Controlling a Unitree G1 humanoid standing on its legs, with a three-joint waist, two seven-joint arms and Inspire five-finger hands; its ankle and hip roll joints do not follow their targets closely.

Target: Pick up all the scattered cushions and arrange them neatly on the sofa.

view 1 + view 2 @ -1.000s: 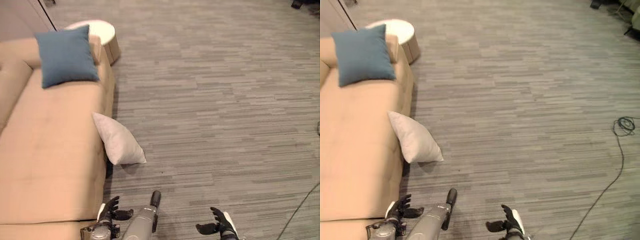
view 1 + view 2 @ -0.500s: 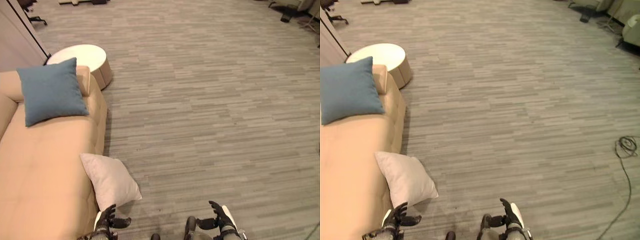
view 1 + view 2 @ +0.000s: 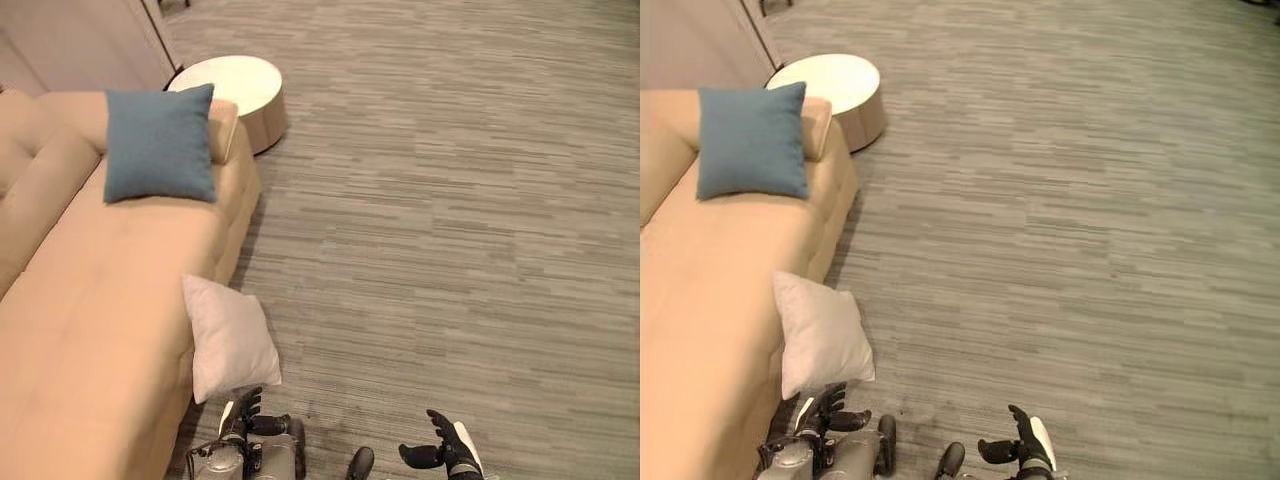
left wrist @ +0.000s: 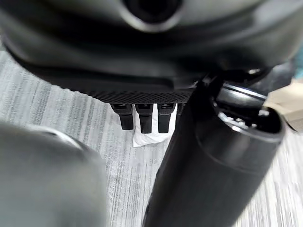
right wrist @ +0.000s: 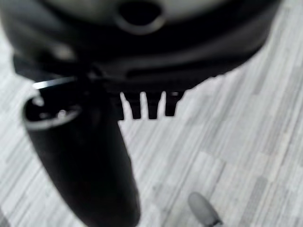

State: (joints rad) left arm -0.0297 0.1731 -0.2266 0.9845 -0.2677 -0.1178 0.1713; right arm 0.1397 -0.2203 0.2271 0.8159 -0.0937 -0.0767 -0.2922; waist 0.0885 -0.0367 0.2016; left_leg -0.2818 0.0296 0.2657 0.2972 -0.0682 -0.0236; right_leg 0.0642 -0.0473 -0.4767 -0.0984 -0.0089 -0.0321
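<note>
Leaning against the sofa's (image 3: 100, 320) front edge, a white cushion (image 3: 228, 338) is shown standing on the floor (image 3: 450, 220), its upper corner touching the seat edge and its lower edge on the carpet. A blue cushion (image 3: 160, 143) is seen propped upright at the far end of the sofa, against the armrest. A round white table (image 3: 240, 85) is placed on the floor just beyond that armrest. The left hand (image 3: 250, 418) is held low, just in front of the white cushion's lower edge and not touching it; its fingers (image 4: 144, 117) are seen extended and relaxed, with nothing held, and the white cushion is visible past them in the left wrist view. The right hand (image 3: 445, 452) is held over bare floor, well apart from both cushions; its fingers (image 5: 151, 105) are spread loosely and its thumb stands out, with nothing grasped.
</note>
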